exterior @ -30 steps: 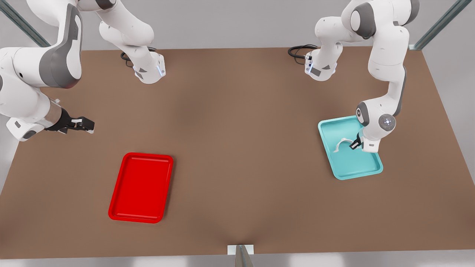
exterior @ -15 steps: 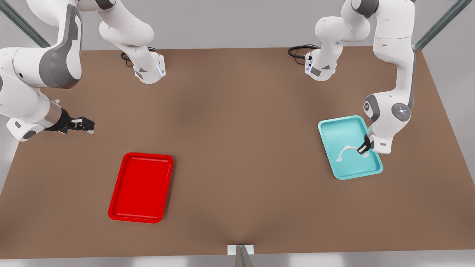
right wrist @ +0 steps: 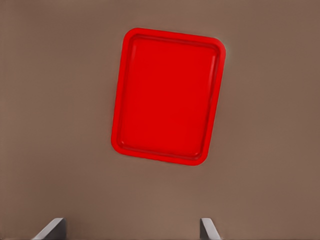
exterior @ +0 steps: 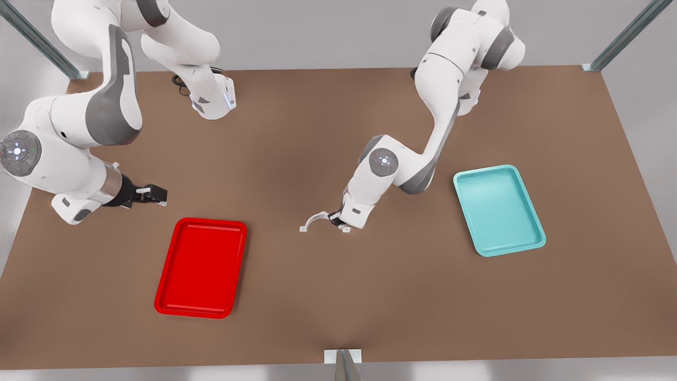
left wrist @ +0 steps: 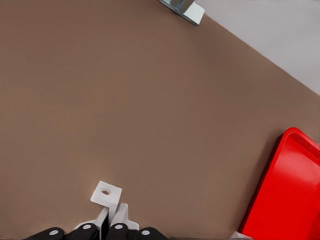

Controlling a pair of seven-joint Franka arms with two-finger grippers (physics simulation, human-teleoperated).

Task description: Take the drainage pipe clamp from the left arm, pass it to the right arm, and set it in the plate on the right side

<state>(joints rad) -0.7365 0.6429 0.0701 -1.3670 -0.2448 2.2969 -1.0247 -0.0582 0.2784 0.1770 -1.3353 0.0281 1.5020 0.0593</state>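
A brown table [exterior: 328, 296] filled the front view, seen from above. Nearest the camera, toward the front view's left, a red plate [exterior: 201, 267] lay flat on the tabletop with nothing in it.

Just beyond it, near the middle of the table, the left gripper [exterior: 335, 218] hung low over the bare surface, its fingers clamped together on one end of the drainage pipe clamp [exterior: 313, 221]. The small white arch stuck out from the gripper toward the front view's left, lifted off the table, well apart from both trays. In the left wrist view the clamp's flat tab with a hole [left wrist: 106, 193] jutted out from between the closed black fingers [left wrist: 116, 231], with a corner of the red plate [left wrist: 287, 200] off to one side.

At the front view's right, a teal tray [exterior: 499, 209] sat empty.

At the front view's left, a little beyond the red plate, the right gripper [exterior: 153, 194] hovered above the table with its fingers apart; the right wrist view showed the two fingertips [right wrist: 50, 230] widely separated, looking down on the red plate [right wrist: 167, 95].
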